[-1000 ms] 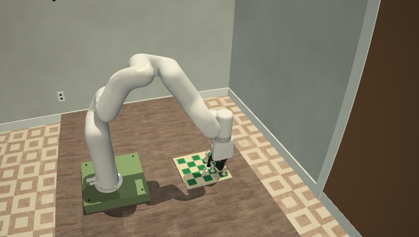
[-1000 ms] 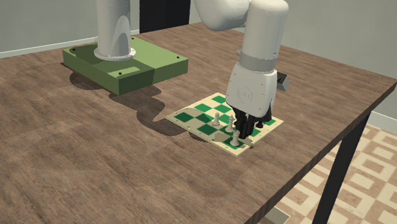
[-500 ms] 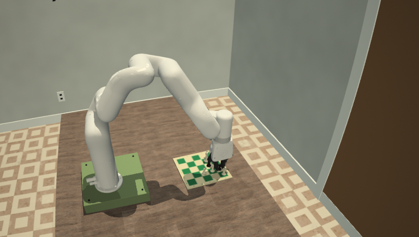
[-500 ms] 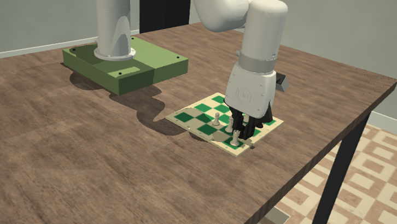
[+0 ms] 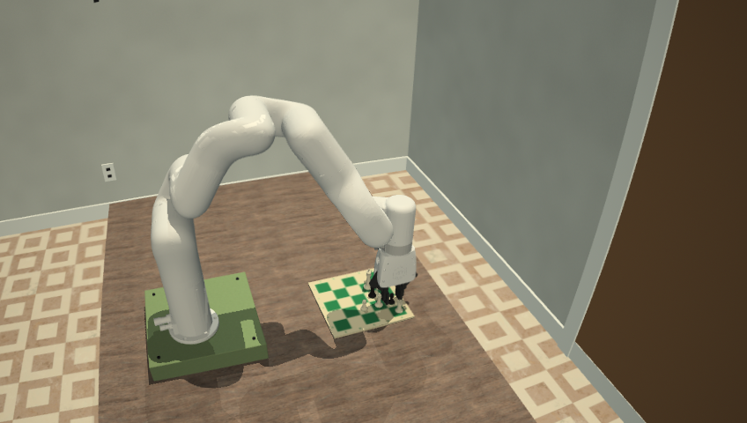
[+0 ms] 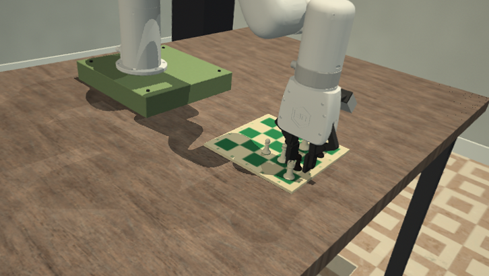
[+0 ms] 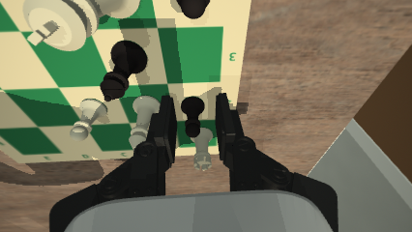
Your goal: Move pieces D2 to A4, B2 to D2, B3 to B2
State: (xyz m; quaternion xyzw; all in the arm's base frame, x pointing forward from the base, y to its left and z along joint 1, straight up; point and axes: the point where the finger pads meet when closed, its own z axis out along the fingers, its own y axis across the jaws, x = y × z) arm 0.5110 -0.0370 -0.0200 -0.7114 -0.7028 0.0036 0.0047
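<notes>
Wooden table (image 5: 445, 377) (image 6: 112, 204) (image 7: 300, 48), one, bearing all that follows. Green-and-cream board (image 5: 313, 285) (image 6: 214, 145) (image 7: 237, 29), one, lying flat, partly in the arm's shadow.

White rook (image 5: 399, 305) (image 6: 289, 171) (image 7: 202, 150), one, standing upright on A1, nearest the board's corner.

Black pawn (image 5: 390, 299) (image 6: 297, 163) (image 7: 192, 108), one, standing upright on A2, just behind the rook.

Gripper (image 5: 393, 299) (image 6: 299, 162) (image 7: 195, 108), black-fingered, pointing down; its fingers are standing partly open, one on either side of the pawn, with gaps showing at both sides in the wrist view. It is gripping nothing.

White pawn (image 5: 364, 305) (image 6: 266, 147) (image 7: 93, 110), one, standing upright, apparently on C2.

Taller white piece (image 5: 379, 300) (image 6: 283, 154) (image 7: 145, 111), one, for moving: standing upright on B2, just beside a finger.

Black piece with a pointed top (image 5: 372, 291) (image 7: 128, 57), one, for moving: standing upright on B3. D2 is showing no piece.

White king (image 5: 368, 280) (image 7: 73, 21), one, standing beyond, in the fourth row as far as can be told. Second dark piece (image 7: 193, 6), cut by the wrist view's edge, apparently occupying A4.

Green base block (image 5: 157, 299) (image 6: 206, 68), one, supporting the white arm (image 5: 324, 146) (image 6: 328, 32), well apart from the board.
</notes>
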